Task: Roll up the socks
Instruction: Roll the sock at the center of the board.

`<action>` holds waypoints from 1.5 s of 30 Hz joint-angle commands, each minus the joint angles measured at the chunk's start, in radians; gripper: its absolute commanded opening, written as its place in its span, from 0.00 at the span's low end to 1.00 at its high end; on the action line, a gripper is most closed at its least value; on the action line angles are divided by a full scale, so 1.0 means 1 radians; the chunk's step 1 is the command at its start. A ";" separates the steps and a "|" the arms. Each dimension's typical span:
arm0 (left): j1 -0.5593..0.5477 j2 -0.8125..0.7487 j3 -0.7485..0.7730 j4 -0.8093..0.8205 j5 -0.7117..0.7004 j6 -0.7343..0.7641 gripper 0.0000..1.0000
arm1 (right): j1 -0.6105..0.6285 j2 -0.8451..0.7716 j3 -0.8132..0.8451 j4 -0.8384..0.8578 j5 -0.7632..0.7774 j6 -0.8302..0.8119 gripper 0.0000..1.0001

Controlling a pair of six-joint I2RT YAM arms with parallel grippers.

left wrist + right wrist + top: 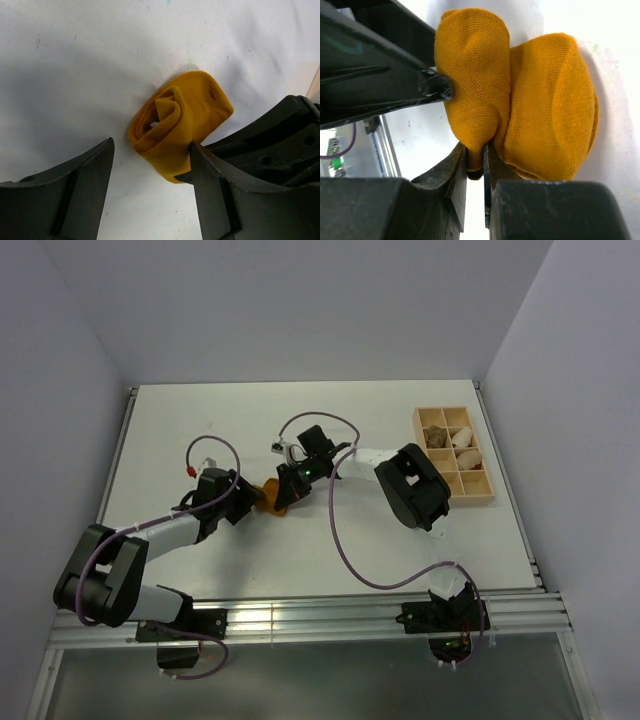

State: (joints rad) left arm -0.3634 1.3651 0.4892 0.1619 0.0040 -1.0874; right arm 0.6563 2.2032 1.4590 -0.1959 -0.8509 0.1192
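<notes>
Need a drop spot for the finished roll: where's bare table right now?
Bare: table far-left corner behind the left hand; far strip left of the tray; near-right patch in front of the tray. Crowded: centre, both hands at the mustard sock, right hand pinching it; purple cable crosses near centre.

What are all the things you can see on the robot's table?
rolled mustard-orange fabric sock: one, table middle, between the grippers
wooden compartment tray: one, tan, far right
cream-white rolled bundles: two seen, inside tray
brownish lump: one, tray's left column
white table: one, under everything
purple cables: two, one per arm
left gripper: black, open around sock
right gripper: black, shut on sock's fold
</notes>
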 commanded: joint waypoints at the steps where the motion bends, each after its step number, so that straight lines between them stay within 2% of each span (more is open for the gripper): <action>1: -0.003 0.022 0.011 0.070 0.014 -0.014 0.66 | 0.011 0.090 -0.043 -0.157 0.072 0.004 0.00; 9: -0.016 0.057 0.012 0.074 0.001 -0.023 0.61 | 0.002 0.099 -0.057 -0.132 0.061 0.022 0.00; 15: -0.048 0.081 0.031 0.057 -0.030 -0.020 0.53 | -0.004 0.104 -0.066 -0.119 0.059 0.036 0.00; 18: -0.058 0.086 0.040 0.047 -0.044 -0.013 0.46 | -0.006 0.102 -0.069 -0.111 0.056 0.040 0.00; 22: -0.072 0.094 0.049 0.036 -0.048 0.000 0.28 | -0.006 0.081 -0.086 -0.079 0.065 0.051 0.00; 24: -0.078 0.098 0.060 0.027 -0.055 0.012 0.22 | -0.006 0.058 -0.095 -0.067 0.088 0.056 0.01; 27: -0.088 0.107 0.080 0.002 -0.064 0.032 0.13 | -0.004 0.003 -0.121 -0.040 0.145 0.057 0.06; 30: -0.094 0.115 0.098 -0.021 -0.075 0.047 0.12 | -0.003 -0.086 -0.167 -0.002 0.208 0.054 0.27; 31: -0.095 0.118 0.101 -0.025 -0.075 0.055 0.11 | -0.003 -0.109 -0.176 0.004 0.254 0.053 0.39; 36: -0.101 0.121 0.120 -0.044 -0.079 0.069 0.11 | 0.034 -0.281 -0.262 0.071 0.426 0.007 0.60; 45: -0.109 0.131 0.160 -0.081 -0.070 0.104 0.11 | 0.204 -0.450 -0.370 0.189 0.849 -0.160 0.73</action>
State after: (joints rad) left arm -0.4629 1.4841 0.6109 0.1207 -0.0528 -1.0271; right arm 0.8097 1.8263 1.1217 -0.0917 -0.2150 0.0647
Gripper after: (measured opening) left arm 0.227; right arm 0.721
